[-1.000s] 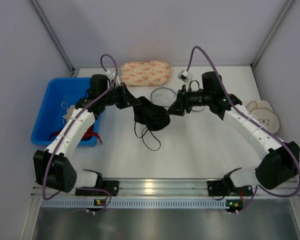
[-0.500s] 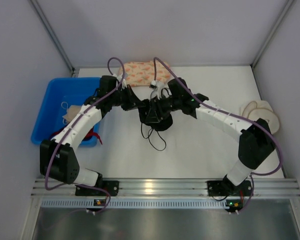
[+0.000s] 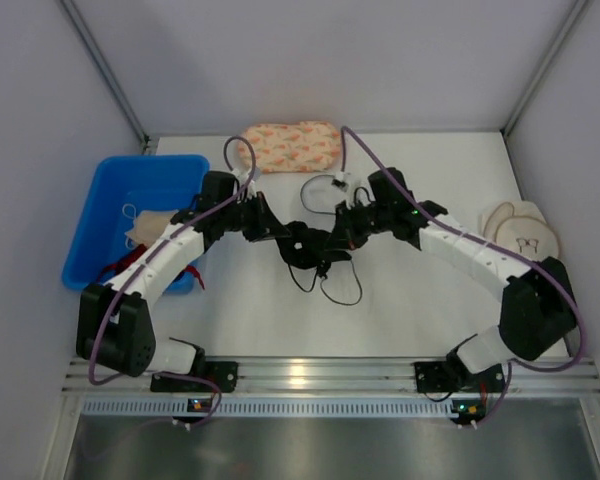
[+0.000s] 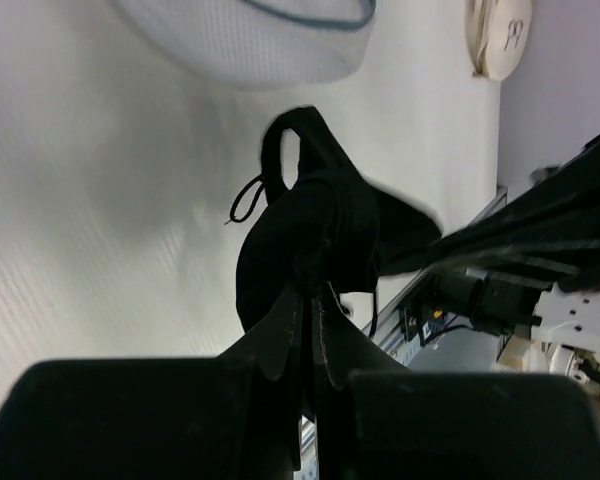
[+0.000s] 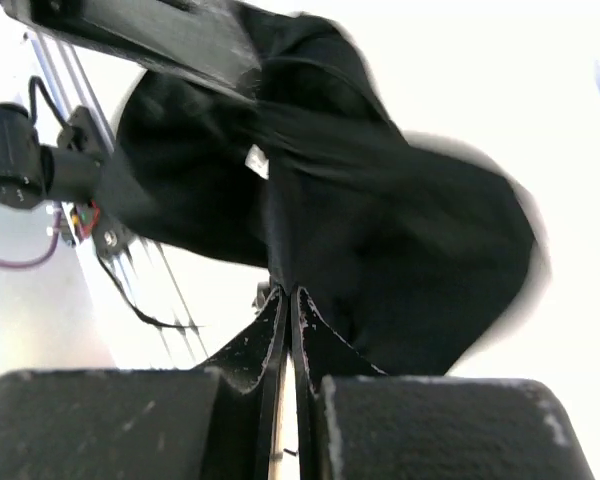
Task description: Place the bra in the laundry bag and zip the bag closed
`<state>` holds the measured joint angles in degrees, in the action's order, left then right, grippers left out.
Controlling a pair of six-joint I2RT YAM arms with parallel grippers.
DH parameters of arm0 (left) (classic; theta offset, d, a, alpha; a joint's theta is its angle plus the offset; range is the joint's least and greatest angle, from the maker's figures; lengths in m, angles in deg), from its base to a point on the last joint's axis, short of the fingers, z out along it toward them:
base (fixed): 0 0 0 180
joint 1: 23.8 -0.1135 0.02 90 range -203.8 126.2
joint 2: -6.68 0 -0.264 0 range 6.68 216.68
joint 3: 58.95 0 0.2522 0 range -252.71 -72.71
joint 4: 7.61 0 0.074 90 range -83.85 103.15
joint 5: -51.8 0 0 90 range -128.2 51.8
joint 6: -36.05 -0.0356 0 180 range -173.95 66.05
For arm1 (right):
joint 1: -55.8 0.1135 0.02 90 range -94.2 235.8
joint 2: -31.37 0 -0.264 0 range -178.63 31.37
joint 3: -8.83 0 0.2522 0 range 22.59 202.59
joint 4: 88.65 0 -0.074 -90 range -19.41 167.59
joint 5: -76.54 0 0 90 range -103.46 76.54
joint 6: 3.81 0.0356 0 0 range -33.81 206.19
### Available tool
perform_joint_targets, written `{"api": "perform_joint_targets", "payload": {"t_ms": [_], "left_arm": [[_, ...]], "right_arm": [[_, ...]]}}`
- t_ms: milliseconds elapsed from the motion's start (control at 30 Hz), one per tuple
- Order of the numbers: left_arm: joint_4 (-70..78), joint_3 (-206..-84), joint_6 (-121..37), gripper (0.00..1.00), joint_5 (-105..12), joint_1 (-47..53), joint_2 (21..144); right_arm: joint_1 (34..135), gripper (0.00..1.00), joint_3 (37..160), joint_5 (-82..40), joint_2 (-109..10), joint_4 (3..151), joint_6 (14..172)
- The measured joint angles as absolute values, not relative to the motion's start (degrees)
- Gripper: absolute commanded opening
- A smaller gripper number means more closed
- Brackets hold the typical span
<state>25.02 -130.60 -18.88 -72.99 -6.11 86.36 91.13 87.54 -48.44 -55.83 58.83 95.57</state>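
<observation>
Bench [image 3: 410, 310]: flat, matte white top. Plain grey walls [image 3: 380, 60] close in the left, far and right sides. A ribbed aluminium rail [image 3: 310, 375] runs along the near edge and carries both arm bases.

Left edge: blue bin [image 3: 90, 220], hard glossy plastic, rectangular. Inside it are a beige cloth [image 3: 145, 228] and something red that is too small to make out.

Far edge, centre: pouch [image 3: 290, 145], oblong and padded, peach with a darker print.

Right edge: beige bra [image 3: 520, 228], with rounded pale cups lying flat.

Bag [image 3: 315, 197]: sits mid-bench, toward the far edge. It is fine white mesh, see-through, with a thin round hoop rim. The right arm partly covers it. In the left wrist view the bag [image 4: 250, 40] reads as a pale mesh dome.

Bra [image 3: 315, 250]: soft matte black fabric, bunched into a dark wad between the two grippers. It is at mid-bench, just nearer the rail than the bag and outside it. Thin black strap loops trail from it toward the near edge.

Left gripper [image 3: 285, 238]: fingers pinched nearly together on a fold of the bra [image 4: 310, 230], seen at the left gripper [image 4: 310, 295].

Right gripper [image 3: 338, 240]: also clamped narrow on the bra [image 5: 380, 230], seen at the right gripper [image 5: 285, 295]. The cloth there is blurred.
</observation>
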Motion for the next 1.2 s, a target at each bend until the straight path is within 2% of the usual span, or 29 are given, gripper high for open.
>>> {"api": "perform_joint_targets", "payload": {"t_ms": [133, 233, 367, 467, 567, 600, 700, 733, 800, 867, 900, 1133, 1200], "left_arm": [[24.2, -126.9, -20.8, 0.05, -76.6, -5.4, 85.3], [22.5, -125.5, -22.1, 0.00, -79.2, -4.3, 85.9], [21.4, -124.9, -26.4, 0.00, -78.4, -4.3, 88.7], [22.0, -124.5, -31.2, 0.00, -75.5, -5.5, 91.3], [27.1, -127.0, -38.9, 0.00, -76.5, -6.5, 95.6], [28.6, -128.0, -41.0, 0.00, -78.1, -6.5, 96.6], [32.5, -130.1, -46.9, 0.00, -84.9, -6.4, 98.1], [33.5, -130.3, -48.1, 0.00, -87.2, -6.3, 97.9], [34.8, -130.4, -48.6, 0.00, -90.7, -5.9, 97.9], [35.8, -130.4, -48.1, 0.00, -92.5, -5.5, 97.9], [36.2, -130.4, -47.9, 0.00, -93.1, -5.3, 97.9], [37.1, -130.4, -46.4, 0.00, -94.3, -5.2, 101.8], [37.3, -130.6, -46.3, 0.03, -94.2, -5.2, 104.0]], "right_arm": [[82.8, 0.00, 79.5, -53.6, -47.2, 59.3, 94.1], [79.7, 0.00, 74.6, -56.5, -42.9, 58.8, 92.0], [76.0, 0.00, 69.8, -57.1, -41.9, 56.8, 90.1], [70.6, 0.00, 69.7, -56.6, -43.4, 51.1, 87.8], [67.0, 0.00, 76.6, -57.3, -47.5, 40.6, 82.2], [66.5, 0.02, 79.6, -57.9, -48.8, 37.1, 80.2], [65.7, 0.31, 86.2, -59.5, -49.7, 30.8, 73.8], [65.8, 0.46, 86.5, -59.7, -49.2, 30.4, 71.8], [66.1, 0.64, 84.9, -59.4, -47.3, 30.9, 69.3], [67.1, 0.67, 80.8, -57.8, -44.5, 33.8, 67.0], [68.5, 0.73, 77.3, -56.2, -42.4, 35.8, 65.7], [86.4, 0.79, 61.4, -46.2, -34.3, 51.0, 55.4], [90.2, 0.79, 59.3, -44.5, -34.1, 55.9, 52.0]]}}
